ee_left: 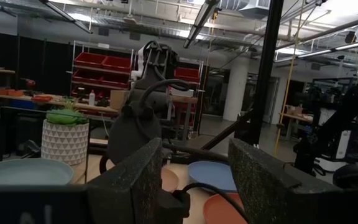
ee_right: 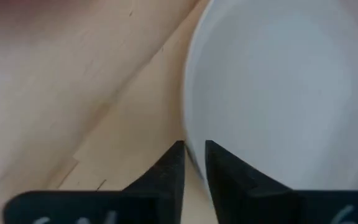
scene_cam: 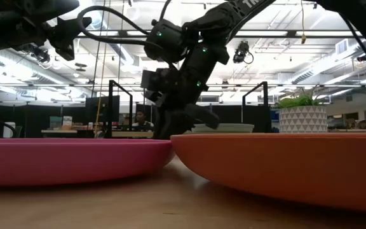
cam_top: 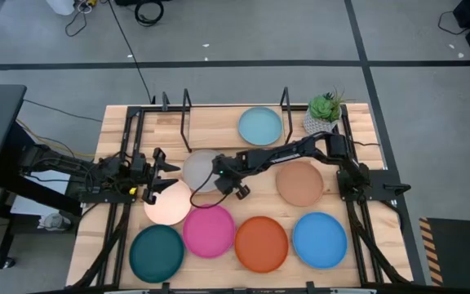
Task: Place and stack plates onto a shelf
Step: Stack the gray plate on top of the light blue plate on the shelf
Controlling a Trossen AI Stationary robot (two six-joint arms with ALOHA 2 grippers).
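The grey plate (cam_top: 200, 170) lies flat on the slatted table, and my right gripper (cam_top: 218, 178) is shut on its right rim. My left gripper (cam_top: 163, 168) hovers open just left of it, above the cream-peach plate (cam_top: 167, 204). In the left wrist view its fingers (ee_left: 132, 180) stand wide apart, holding nothing. The light blue plate (cam_top: 260, 125) rests on the shelf (cam_top: 219, 122) at the far edge. The tan (cam_top: 299, 183), teal (cam_top: 157, 252), pink (cam_top: 209, 231), orange (cam_top: 261, 243) and blue (cam_top: 320, 239) plates lie flat on the table. My right gripper pinches the grey plate's rim (ee_right: 193, 149) between its two fingers, one finger (ee_right: 219, 165) over the plate's inside and one (ee_right: 171, 165) outside. The fingers come down at it from above on its right side. Whether the rim is raised off the table, I cannot tell.
A potted plant (cam_top: 325, 110) stands at the shelf's right end. Black metal hoops (cam_top: 186, 106) rise along the shelf. The shelf board left of the light blue plate is bare. A person (scene_cam: 142, 119) sits in the room beyond the table.
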